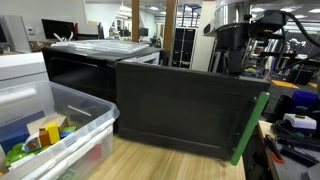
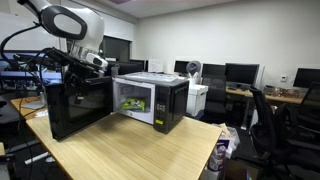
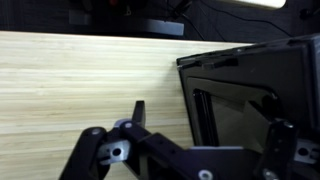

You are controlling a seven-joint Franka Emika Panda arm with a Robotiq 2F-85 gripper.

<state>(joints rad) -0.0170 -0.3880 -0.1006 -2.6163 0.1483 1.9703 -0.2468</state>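
A black microwave [image 2: 150, 100] stands on a wooden table [image 2: 130, 150] with its door [image 2: 75, 110] swung wide open. Its lit cavity shows something pale and green [image 2: 135, 102]. In an exterior view the door [image 1: 180, 110] is a big dark panel facing the camera. My gripper [image 2: 92, 63] hangs at the door's top outer corner, also seen from behind the panel [image 1: 232, 55]. In the wrist view my gripper [image 3: 207, 115] is open, its fingers [image 3: 138, 110] standing either side of the door [image 3: 250, 80] edge. Nothing is held.
A clear plastic bin [image 1: 70, 110] of colourful items sits on the table near the door. A green strip [image 1: 250, 130] leans at the door's far edge. Beyond the table are a white box [image 2: 197, 100], office chairs [image 2: 275, 120] and desks with monitors [image 2: 240, 72].
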